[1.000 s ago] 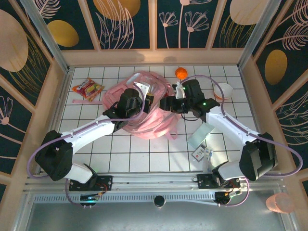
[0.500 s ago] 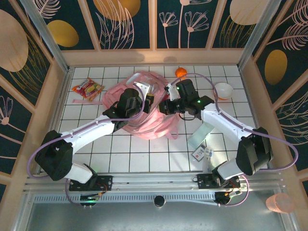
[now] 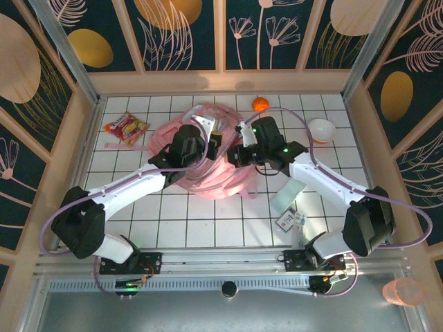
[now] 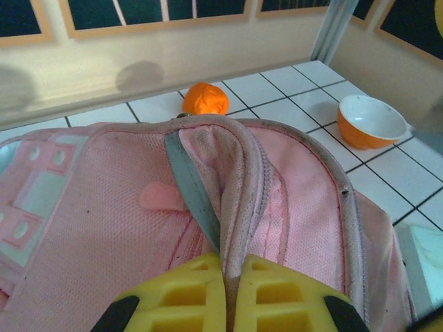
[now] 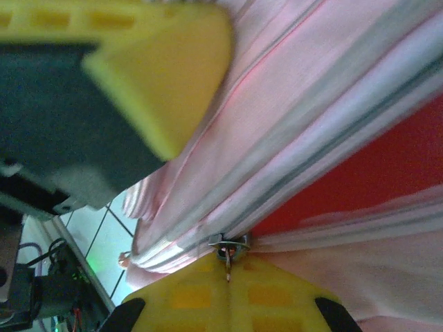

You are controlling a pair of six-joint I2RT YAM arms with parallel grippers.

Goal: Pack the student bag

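- The student bag point(image 3: 218, 176) lies slumped just above the middle of the tiled table point(image 3: 173, 221) in the overhead view, and both arms are converging on it.
- The left arm sweeps up from the lower left, elbow out wide. Its wrist is folded over the bag's upper part, with the left gripper point(image 3: 213, 143) down on the fabric.
- From its own wrist camera, the left gripper point(image 4: 225, 294) has its yellow pads pressed together. They pinch a raised fold of the bag point(image 4: 90, 228) where a grey strap point(image 4: 190, 190) runs down into the grip.
- The right arm reaches in from the lower right, elbow out toward the right edge, forearm angled up and left. The right gripper point(image 3: 234, 153) is at the bag's right side.
- Up close, the right gripper point(image 5: 227, 266) is clamped tight, with a small metal zip pull point(image 5: 228, 243) nipped between the tips. The bag's pink cloth point(image 5: 277, 90) stretches away above, and a red lining point(image 5: 387, 173) shows on the right.
- The count: one bag, two arms.
- One orange point(image 3: 260, 104) sits at the top, just right of centre.
- One bowl point(image 3: 321, 130) sits right of the bag, white inside and orange outside point(image 4: 370, 121).
- One snack packet point(image 3: 126, 127) lies upper left.
- One pale flat box point(image 3: 289, 194) and one small card point(image 3: 287, 220) lie lower right.
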